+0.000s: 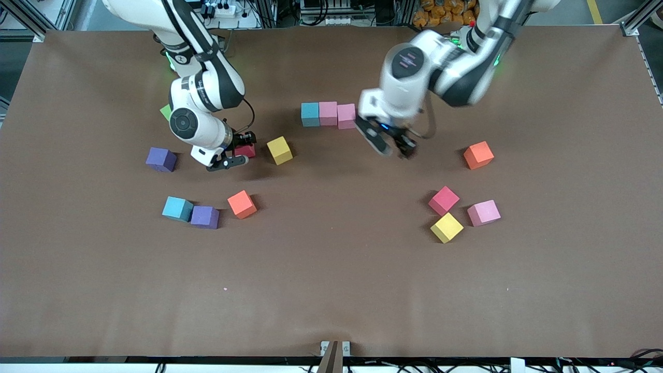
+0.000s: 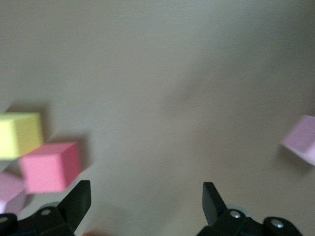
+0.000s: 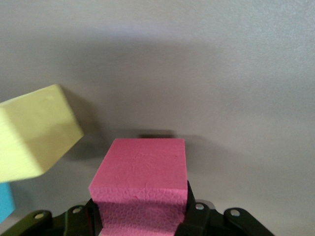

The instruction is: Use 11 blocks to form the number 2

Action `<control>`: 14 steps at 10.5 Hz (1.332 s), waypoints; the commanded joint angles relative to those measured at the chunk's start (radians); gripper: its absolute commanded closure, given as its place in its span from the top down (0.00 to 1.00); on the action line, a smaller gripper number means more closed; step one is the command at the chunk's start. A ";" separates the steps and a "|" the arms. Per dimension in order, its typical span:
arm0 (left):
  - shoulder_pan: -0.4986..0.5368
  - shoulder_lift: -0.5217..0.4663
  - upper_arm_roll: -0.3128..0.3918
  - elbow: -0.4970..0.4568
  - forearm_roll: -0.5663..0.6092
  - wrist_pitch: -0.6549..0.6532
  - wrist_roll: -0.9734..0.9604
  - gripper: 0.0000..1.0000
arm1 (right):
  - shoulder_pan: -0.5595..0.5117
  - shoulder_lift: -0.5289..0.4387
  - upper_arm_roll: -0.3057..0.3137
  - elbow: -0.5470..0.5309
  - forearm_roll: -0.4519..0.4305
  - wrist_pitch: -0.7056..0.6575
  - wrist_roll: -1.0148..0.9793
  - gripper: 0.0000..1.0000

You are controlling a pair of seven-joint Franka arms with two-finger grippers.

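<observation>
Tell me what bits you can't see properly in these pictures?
- Green cube, front view: mostly hidden by the right arm.
- Red block, front view: partly covered by the right claw; the right wrist view shows the fingers still closing on it.
- Left claw, front view: smeared by motion; the left wrist view shows it open.
- Pink block, left wrist view: blurred and cut off by the edge.

A small green matte cube (image 1: 165, 112) is mostly hidden by the right arm's white wrist; only a corner shows. The red matte cube (image 1: 245, 151) is partly covered by the right gripper (image 1: 231, 151). In the left wrist view, a pale pink cube (image 2: 301, 139) is blurred and cut by the edge.
</observation>
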 commanded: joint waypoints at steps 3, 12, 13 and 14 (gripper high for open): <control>0.019 0.015 0.299 0.067 -0.020 -0.027 0.004 1.00 | 0.104 -0.045 0.014 0.099 0.017 -0.075 0.185 0.05; -0.010 0.204 0.508 0.135 -0.235 0.045 -0.348 1.00 | 0.362 0.342 0.014 0.667 0.008 -0.167 0.645 0.05; -0.011 0.217 0.508 0.149 -0.235 0.048 -0.351 1.00 | 0.385 0.379 0.012 0.698 0.003 -0.164 0.659 0.05; -0.014 0.216 0.508 0.152 -0.235 0.048 -0.355 1.00 | 0.408 0.412 0.012 0.716 0.001 -0.158 0.670 0.05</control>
